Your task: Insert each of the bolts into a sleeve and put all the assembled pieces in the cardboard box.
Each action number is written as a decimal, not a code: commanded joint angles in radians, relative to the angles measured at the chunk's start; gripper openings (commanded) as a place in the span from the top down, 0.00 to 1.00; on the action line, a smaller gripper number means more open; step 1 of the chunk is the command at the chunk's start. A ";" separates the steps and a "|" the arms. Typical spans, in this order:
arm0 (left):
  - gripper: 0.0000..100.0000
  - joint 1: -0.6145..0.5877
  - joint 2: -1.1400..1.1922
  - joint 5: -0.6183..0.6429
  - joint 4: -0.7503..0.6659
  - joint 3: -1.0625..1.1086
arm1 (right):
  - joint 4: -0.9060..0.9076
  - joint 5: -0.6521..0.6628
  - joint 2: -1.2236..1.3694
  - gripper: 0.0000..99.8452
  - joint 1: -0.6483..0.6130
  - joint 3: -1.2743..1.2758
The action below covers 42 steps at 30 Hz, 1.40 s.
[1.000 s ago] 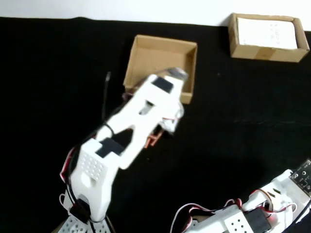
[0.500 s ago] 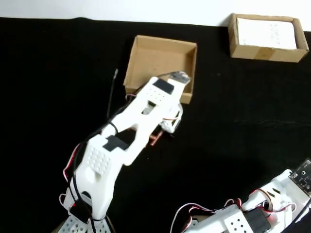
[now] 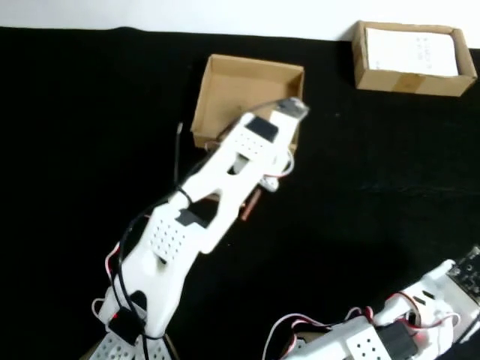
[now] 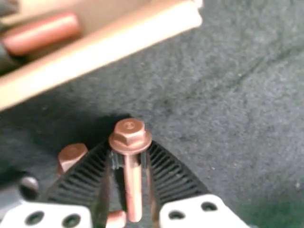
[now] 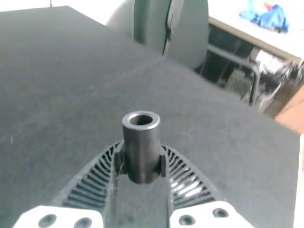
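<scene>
My left gripper is shut on a copper bolt, whose hex head sticks out past the fingertips, just in front of the cardboard box. A copper-coloured piece lies inside the box. A second bolt head shows beside the left fingers. From above, the left arm stretches to the box, with the bolt under its wrist. My right gripper is shut on a dark sleeve that stands upright with its bore open.
A second cardboard box holding white paper sits at the far right corner. The right arm lies low at the near right edge. A thin black cable runs left of the box. Black cloth covers the table.
The left arm has moved slightly forward, and its gripper has closed on the bolt. The right arm has stayed still.
</scene>
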 commanded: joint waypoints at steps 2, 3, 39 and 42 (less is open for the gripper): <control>0.99 0.008 -0.013 -0.005 0.158 -0.226 | 0.031 -0.015 -0.010 0.99 -0.077 0.056; 0.99 0.013 -0.013 -0.003 0.206 -0.298 | 0.064 -0.051 -0.010 0.99 -0.108 0.035; 0.99 0.128 -1.455 -0.184 0.206 0.489 | 0.501 -0.347 -0.008 0.99 -1.308 -0.498; 0.99 0.122 -1.514 -0.183 -0.011 0.682 | 0.427 -0.347 -0.008 0.99 -1.313 -0.469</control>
